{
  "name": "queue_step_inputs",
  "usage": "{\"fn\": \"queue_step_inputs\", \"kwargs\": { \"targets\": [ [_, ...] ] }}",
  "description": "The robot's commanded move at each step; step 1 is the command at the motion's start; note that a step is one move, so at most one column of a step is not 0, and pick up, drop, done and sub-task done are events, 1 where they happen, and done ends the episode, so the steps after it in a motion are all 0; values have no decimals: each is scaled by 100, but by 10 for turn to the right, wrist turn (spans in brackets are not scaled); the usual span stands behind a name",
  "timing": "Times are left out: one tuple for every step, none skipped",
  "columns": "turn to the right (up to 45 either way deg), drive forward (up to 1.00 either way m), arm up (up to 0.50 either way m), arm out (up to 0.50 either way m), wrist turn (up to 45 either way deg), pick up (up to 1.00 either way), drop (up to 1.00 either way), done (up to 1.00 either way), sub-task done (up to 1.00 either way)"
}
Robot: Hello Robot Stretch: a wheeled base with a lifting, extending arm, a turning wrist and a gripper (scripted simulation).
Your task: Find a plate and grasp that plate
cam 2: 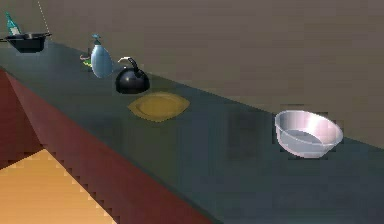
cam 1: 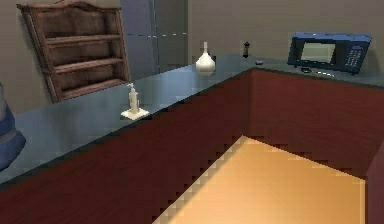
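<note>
1. Searching seems to be ending. A flat tan plate (cam 2: 158, 106) is lying on the counter (cam 2: 225, 172) on the arm's reaching side, just beside a black kettle (cam 2: 131, 78).
2. Grasping is not yet starting. I'm judging the next move calls for lining the arm up with the plate and extending toward it, though I cannot tell the gripper's state.

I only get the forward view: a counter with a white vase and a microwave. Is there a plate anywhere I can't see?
Observer: Probably. In the arm side view a flat tan dish, squarish and plate-like, lies on the counter.
Operator: Is anything near it?
Observer: A black kettle stands close beside it, toward that view's left.
Operator: Any other dishes around?
Observer: A silvery bowl sits farther along, toward that view's right.
</note>
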Motion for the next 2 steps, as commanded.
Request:
{"fn": "queue_step_inputs", "kwargs": {
  "targets": [
    [0, 0, 38, 0, 0, 0, 0, 0, 0],
    [0, 0, 0, 48, 0, 0, 0, 0, 0]
  ]
}}
